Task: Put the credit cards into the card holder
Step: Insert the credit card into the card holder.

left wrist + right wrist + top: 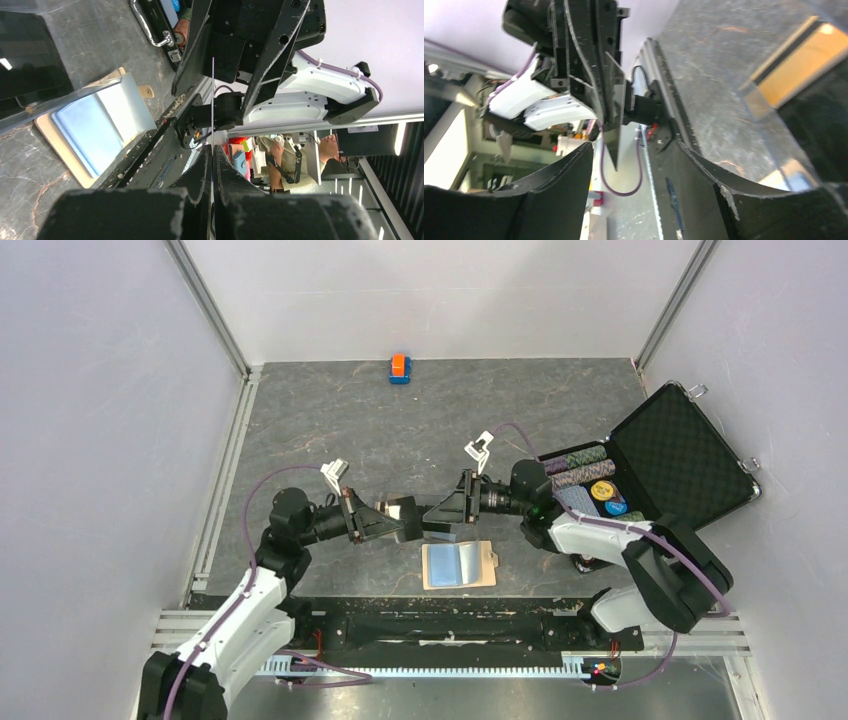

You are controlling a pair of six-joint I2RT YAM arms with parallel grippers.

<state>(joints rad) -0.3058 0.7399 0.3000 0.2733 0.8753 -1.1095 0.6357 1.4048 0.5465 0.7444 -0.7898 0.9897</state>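
Two grippers were seen nose to nose above the middle of the table [400,420]. The left gripper [212,155] was clenched on one of the credit cards [615,135], which was shown almost edge-on as a thin grey sliver, so its true colour could not be told. The right gripper [633,145] was spread wide, its fingers set either side of that card's far end with no contact visible. The card's long axis was laid front to back, across the line between the grippers. The card holder [486,576], tan, was laid flat on the table just nearer its front edge, with a light blue card [452,564] on it, its long axis left to right and its tab pointed right
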